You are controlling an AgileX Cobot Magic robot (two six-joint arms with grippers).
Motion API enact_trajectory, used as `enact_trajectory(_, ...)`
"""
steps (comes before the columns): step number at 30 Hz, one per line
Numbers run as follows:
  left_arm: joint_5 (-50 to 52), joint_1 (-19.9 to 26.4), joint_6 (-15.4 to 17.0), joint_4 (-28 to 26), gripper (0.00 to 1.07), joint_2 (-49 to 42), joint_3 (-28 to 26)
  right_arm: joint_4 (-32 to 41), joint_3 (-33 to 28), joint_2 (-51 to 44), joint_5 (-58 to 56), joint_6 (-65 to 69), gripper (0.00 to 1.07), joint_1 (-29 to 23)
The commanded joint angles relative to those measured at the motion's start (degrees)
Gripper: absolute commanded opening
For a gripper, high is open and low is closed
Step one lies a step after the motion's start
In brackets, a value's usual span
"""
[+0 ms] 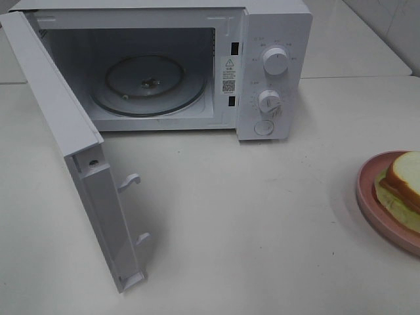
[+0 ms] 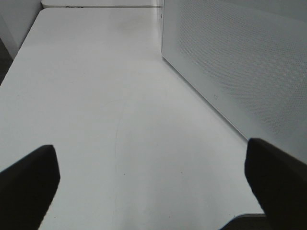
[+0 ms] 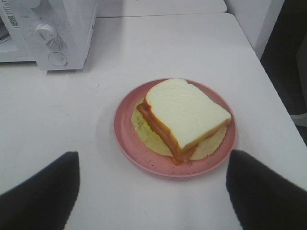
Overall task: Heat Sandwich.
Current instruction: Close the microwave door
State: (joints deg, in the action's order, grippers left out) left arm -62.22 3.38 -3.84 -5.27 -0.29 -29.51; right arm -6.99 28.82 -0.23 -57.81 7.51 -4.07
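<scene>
**Sandwich waits on its plate, microwave door open**

Sandwich lies on the pink plate at the right edge of the white table, well apart from the microwave at the far side. Its door stands swung open on the left, the glass turntable bare. My right gripper hangs above the near side of the plate, jaws spread, holding nothing. My left gripper is released too, beside the door.
</scene>
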Motion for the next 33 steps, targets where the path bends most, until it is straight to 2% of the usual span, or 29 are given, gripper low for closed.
enact_trajectory(1, 0.63, -0.34, 0.11, -0.29, 0.98, -0.80, -0.06, 0.11, -0.11, -1.55, 0.74, -0.63, 0.77, 0.46)
enact_trajectory(33, 0.63, -0.34, 0.11, -0.29, 0.98, -0.80, -0.06, 0.00, -0.11, -1.55, 0.74, -0.57, 0.77, 0.46)
